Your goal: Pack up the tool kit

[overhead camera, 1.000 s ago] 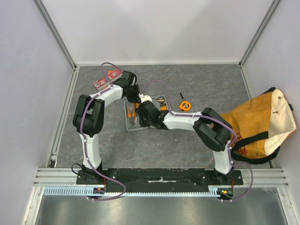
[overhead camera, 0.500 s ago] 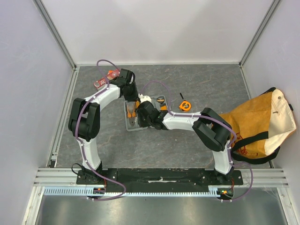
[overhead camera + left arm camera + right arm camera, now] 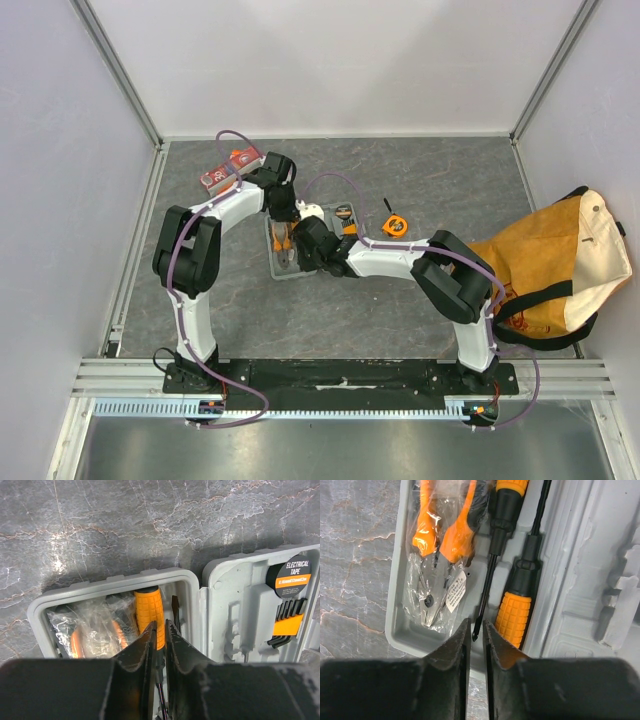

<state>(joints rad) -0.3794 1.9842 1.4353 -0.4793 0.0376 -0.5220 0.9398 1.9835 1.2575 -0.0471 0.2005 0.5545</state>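
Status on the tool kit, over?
Left fingers near shut over orange handle. Right fingers near shut at screwdriver tip, grip unclear. Case open, pliers in. Tape measure outside.

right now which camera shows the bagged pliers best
Right wrist: the pliers show nose, label and handles through their clear bag. Left wrist gives only orange handles under crumpled plastic; top view, an orange speck.

The left arm (image 3: 215, 215) rises toward 12 o'clock, then its wrist bends toward 5 o'clock, pointing the left gripper (image 3: 160, 630) down. The right arm (image 3: 390, 258) stretches low toward 9 o'clock, with the right gripper (image 3: 476, 626) tipped down. Both pairs of fingers (image 3: 142, 652) sit nearly together, with a thin gap between them.
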